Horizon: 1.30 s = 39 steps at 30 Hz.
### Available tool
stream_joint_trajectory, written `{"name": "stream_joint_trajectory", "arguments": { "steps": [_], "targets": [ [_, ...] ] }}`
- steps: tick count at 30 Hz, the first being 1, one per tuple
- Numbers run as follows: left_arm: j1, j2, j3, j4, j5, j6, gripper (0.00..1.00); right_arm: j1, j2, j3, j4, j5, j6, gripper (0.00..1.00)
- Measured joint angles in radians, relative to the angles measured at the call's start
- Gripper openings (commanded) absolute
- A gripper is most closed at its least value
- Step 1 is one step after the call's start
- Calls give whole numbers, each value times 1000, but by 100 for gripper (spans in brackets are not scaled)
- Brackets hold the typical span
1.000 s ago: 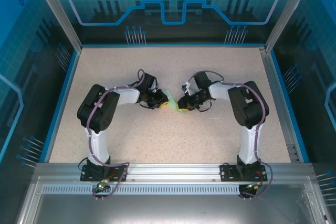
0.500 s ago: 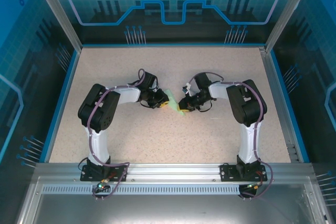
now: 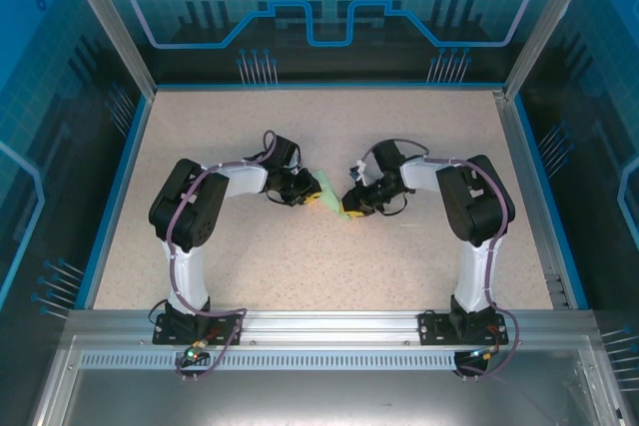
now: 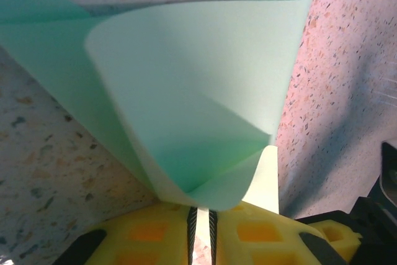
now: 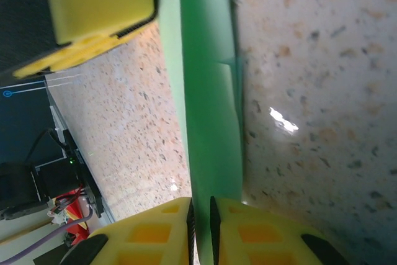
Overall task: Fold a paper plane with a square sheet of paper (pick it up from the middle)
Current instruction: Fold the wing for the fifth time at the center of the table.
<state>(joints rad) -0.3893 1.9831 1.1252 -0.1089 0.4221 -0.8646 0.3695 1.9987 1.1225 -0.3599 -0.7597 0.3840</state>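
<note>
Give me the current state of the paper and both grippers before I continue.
green paper: partly folded, one layer curled over, not yet a plane, pinched from two sides.
left gripper: shut on the green paper, near mid-table.
right gripper: shut on the green paper, facing the left gripper.

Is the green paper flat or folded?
Folded: the sheet curls over itself with creases, pinched by the left gripper and right gripper.

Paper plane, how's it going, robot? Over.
Left tool shut on green paper. Right tool shut on it too. Paper curled, partly folded. Nothing blocking.
</note>
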Motion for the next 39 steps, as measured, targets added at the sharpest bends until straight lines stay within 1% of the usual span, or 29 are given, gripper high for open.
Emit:
{"name": "stream_joint_trajectory", "arguments": {
  "steps": [2, 5, 9, 14, 19, 26, 33, 39],
  "targets": [
    [0, 0, 0, 0, 0, 0, 17, 0, 0, -7, 1, 0, -2, 11],
    [0, 0, 0, 0, 0, 0, 17, 0, 0, -10, 1, 4, -5, 8],
    [0, 0, 0, 0, 0, 0, 17, 1, 1, -10, -3, 17, -8, 9],
    [0, 2, 5, -7, 0, 0, 16, 3, 2, -9, -12, 26, -19, 14],
    [0, 3, 8, -12, 0, 0, 16, 3, -28, -9, -43, 34, -27, 16],
    [0, 4, 11, -17, 0, 0, 16, 3, -59, -13, -60, 45, -31, 14],
    [0, 6, 11, -18, 0, 0, 16, 4, -56, -28, -60, 53, -38, 9],
    [0, 6, 11, -18, 0, 0, 15, 12, -22, -29, -59, 65, -50, 10]
  ]
}}
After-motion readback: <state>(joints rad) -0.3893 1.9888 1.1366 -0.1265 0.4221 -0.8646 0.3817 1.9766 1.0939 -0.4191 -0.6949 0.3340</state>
